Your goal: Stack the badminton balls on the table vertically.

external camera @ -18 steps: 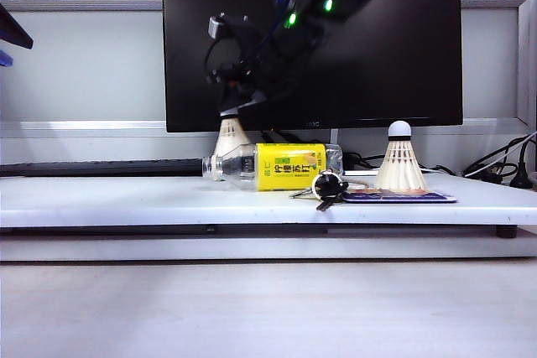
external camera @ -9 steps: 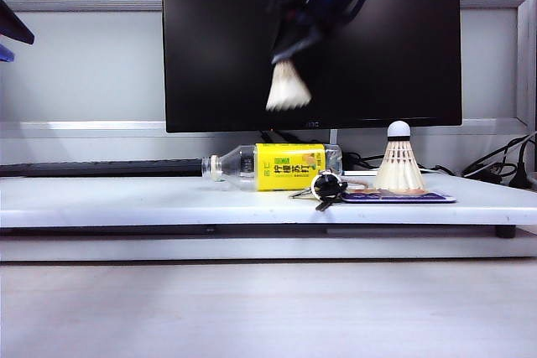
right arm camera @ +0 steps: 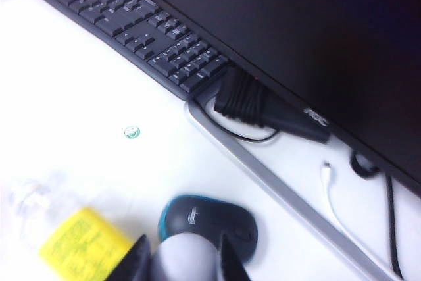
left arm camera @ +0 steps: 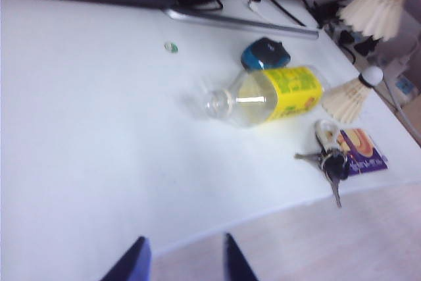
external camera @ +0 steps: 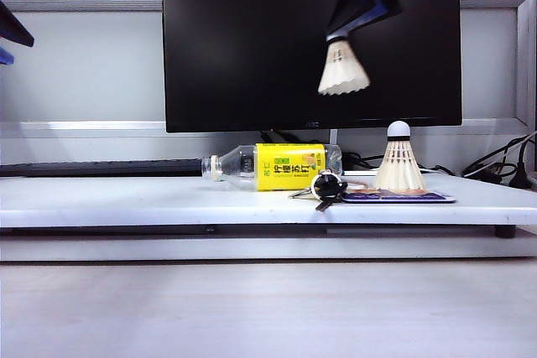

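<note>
- We saw the right tool [external camera: 340,33] high before the monitor [external camera: 252,39], clamped on the cork tip of one shuttlecock [external camera: 343,70], whose skirt hung downward.
- The second shuttlecock [external camera: 399,163] stood upright on the desk [external camera: 126,199], cork up, near the keys [external camera: 325,187] and the lying bottle [external camera: 273,165].
- Our left tool [left arm camera: 181,258] hovered above the desk's front edge, fingers apart and holding nothing.

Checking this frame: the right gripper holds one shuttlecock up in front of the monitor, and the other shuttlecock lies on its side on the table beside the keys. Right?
One detail is wrong. The second shuttlecock stands upright, cork tip up, on the table beside the keys; the exterior view shows it. The right gripper does hold one shuttlecock up in front of the monitor.
</note>
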Controlling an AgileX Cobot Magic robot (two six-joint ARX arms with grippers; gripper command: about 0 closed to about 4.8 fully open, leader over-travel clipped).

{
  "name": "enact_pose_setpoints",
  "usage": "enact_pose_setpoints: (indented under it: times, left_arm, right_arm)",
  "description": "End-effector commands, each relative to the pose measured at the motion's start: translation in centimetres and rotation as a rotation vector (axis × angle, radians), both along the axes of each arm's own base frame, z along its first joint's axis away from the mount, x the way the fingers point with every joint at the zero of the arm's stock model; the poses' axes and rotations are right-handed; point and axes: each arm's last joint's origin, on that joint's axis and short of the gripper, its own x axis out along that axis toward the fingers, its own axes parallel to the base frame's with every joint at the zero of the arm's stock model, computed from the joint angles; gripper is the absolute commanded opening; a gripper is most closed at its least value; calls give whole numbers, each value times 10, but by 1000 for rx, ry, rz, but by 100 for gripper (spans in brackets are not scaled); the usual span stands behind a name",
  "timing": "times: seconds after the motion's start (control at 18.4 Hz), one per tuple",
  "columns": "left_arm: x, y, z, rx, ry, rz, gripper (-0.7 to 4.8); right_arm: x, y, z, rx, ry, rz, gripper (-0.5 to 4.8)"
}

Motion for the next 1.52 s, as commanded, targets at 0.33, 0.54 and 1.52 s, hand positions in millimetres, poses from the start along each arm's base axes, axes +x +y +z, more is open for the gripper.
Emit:
enact_pose_setpoints:
  times: [0.33,0.54,1.52]
  left_arm:
    - [-3,-1,-1,-16,32,-42,152]
    - [-3,-3,0,-42,12,-131,152]
    - [-6,-18,11,-103,-99,-396,152]
  right_arm:
    - [-59,-53,-6,106,-128,-135,108]
    - [-70,-56,-30,142,-131,-150,108]
    - [-54,-55,-72,156,-160,-231,108]
